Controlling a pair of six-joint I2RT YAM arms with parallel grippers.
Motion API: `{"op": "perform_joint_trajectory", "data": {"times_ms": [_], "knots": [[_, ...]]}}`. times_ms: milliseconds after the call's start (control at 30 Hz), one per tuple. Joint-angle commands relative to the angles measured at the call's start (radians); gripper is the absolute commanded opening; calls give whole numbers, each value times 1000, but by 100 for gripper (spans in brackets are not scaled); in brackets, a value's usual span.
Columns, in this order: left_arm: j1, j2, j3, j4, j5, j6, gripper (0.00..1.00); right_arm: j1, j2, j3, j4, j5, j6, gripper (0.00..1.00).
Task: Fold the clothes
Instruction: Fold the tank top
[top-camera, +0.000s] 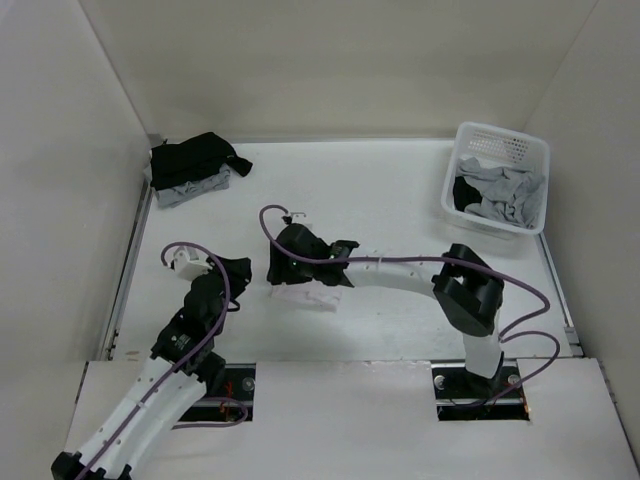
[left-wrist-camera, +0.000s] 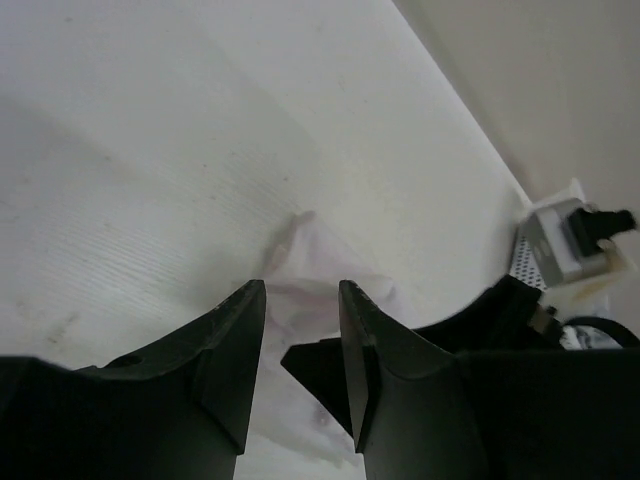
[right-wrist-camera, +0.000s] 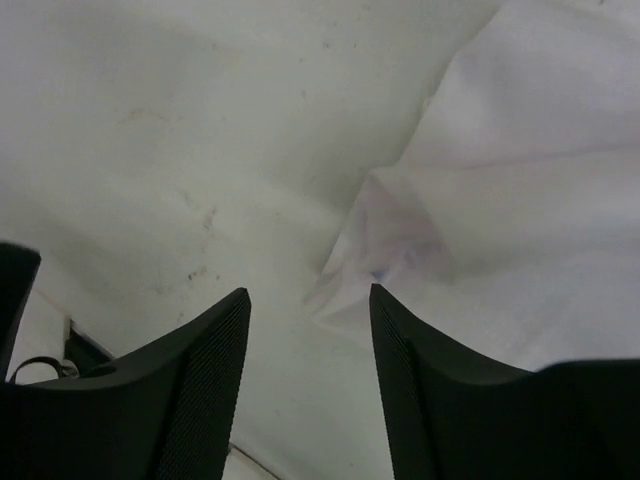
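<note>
Left tool (left-wrist-camera: 300, 288) parted, right tool (right-wrist-camera: 308, 292) parted above white tank top (right-wrist-camera: 520, 200), table (top-camera: 400, 190) beneath

The left arm (top-camera: 150, 385) rises bent from the table's near left corner. The left gripper (left-wrist-camera: 300, 300) points right, its jaws a narrow gap apart and empty. The right arm (top-camera: 400, 275) stands at the near edge, elbow folded, forearm reaching left. The right gripper (right-wrist-camera: 307, 300) faces down, jaws wide and empty.
</note>
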Motion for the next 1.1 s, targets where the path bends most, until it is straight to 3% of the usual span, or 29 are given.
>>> {"op": "perform_joint_trajectory", "data": {"times_ms": [0, 100, 200, 300, 400, 567, 833, 1067], "knots": [[41, -3, 42, -47, 17, 65, 34, 16, -109, 0, 55, -4, -6, 58], [33, 49, 48, 5, 49, 68, 34, 11, -247, -154, 163, 13, -26, 52], [-37, 155, 33, 121, 73, 59, 34, -36, -333, -286, 197, 20, -41, 22], [-135, 282, 22, 251, 57, 48, 33, -90, -312, -332, 183, -19, -52, 3], [-227, 391, 8, 374, 3, 37, 30, -116, -224, -303, 183, -116, -95, 1], [-320, 474, -31, 497, -59, 2, 29, -127, -131, -214, 180, -147, -118, 1], [-315, 614, -65, 573, -59, -35, 29, -185, 38, -10, 185, -154, -146, 2], [-292, 609, -73, 571, -52, -47, 29, -239, 155, 77, 195, -194, -146, 2]]}}
